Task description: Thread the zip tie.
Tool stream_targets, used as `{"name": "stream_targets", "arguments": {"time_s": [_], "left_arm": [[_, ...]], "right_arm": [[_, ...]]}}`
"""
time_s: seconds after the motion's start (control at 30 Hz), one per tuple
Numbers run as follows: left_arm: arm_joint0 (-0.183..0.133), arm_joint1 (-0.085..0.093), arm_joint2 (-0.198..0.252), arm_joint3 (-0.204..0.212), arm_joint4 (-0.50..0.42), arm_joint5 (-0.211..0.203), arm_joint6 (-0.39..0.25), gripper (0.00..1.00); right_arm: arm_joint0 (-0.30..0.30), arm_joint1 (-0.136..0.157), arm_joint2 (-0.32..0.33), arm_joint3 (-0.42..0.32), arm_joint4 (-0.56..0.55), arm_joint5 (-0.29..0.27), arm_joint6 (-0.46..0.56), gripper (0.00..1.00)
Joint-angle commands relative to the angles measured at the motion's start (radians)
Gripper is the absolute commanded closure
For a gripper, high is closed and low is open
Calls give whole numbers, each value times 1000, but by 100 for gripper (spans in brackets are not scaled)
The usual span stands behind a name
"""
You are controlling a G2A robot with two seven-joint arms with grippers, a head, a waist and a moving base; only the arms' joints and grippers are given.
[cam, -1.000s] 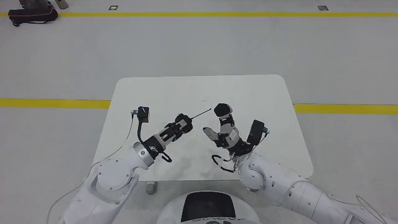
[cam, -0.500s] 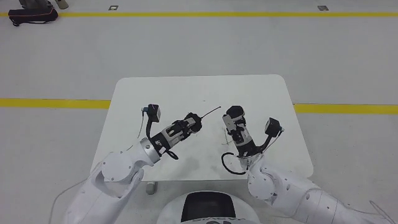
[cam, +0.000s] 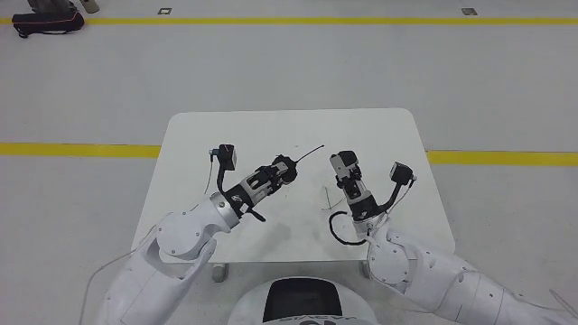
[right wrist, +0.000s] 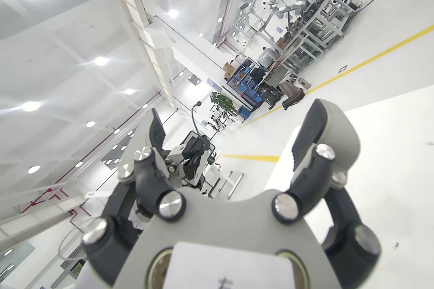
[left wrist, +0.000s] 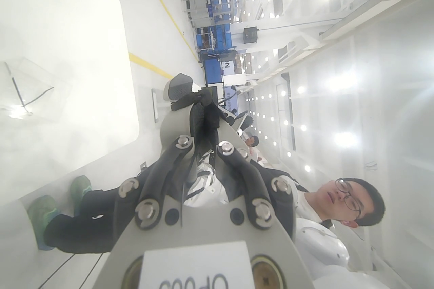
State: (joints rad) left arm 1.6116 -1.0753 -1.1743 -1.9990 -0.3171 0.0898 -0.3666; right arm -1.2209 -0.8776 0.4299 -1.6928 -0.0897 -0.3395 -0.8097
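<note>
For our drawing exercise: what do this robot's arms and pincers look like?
The left arm and right arm are smooth white rounded shells with black wrist sections. The left pincer and right pincer have grey fingers, ribbed black pads, black links and silver bolts. Black cables loop beside each wrist.

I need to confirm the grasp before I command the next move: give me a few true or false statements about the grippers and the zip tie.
1. The left gripper is shut on the zip tie. True.
2. The right gripper grips the tie's free end. False: it is open and holds nothing.
3. The zip tie lies flat on the table. False: it sticks out from the left gripper.
4. In the top view, a gap separates the tie's tip from the right gripper. True.
</note>
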Motion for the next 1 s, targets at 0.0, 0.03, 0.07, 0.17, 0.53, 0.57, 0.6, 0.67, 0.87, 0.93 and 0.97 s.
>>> {"name": "stream_targets", "arguments": {"time_s": [0.0,0.03,0.07,0.17,0.53,0.57,0.6,0.67,0.87,0.93,0.97], "left_arm": [[0,0,0,0,0,0,0,100],[-3,-1,1,3,-2,-2,7,100],[-8,-2,2,7,-3,-2,12,100],[-27,-6,6,24,-28,-5,25,100],[-115,-21,37,98,-117,-38,8,100],[-121,-22,39,104,-124,-40,1,100],[-125,-23,41,108,-128,-43,-3,100],[-130,-25,45,118,-149,-51,-11,100],[-139,-28,48,144,-187,-67,-28,100],[-139,-28,48,144,-187,-67,-28,100],[-139,-28,48,144,-187,-67,-28,100]], "right_arm": [[-11,4,33,-11,21,0,43,0],[-17,8,49,-14,32,0,61,0],[-23,13,65,-23,43,0,88,0],[-47,32,125,-56,85,0,177,0],[-193,68,494,-114,494,0,773,0],[-217,62,546,-105,562,0,875,0],[-232,56,589,-92,606,0,948,0],[-265,39,656,-63,736,0,1144,0],[-273,32,681,-43,790,0,1221,0],[-273,32,681,-43,790,0,1221,0],[-273,32,681,-43,790,0,1221,0]]}}
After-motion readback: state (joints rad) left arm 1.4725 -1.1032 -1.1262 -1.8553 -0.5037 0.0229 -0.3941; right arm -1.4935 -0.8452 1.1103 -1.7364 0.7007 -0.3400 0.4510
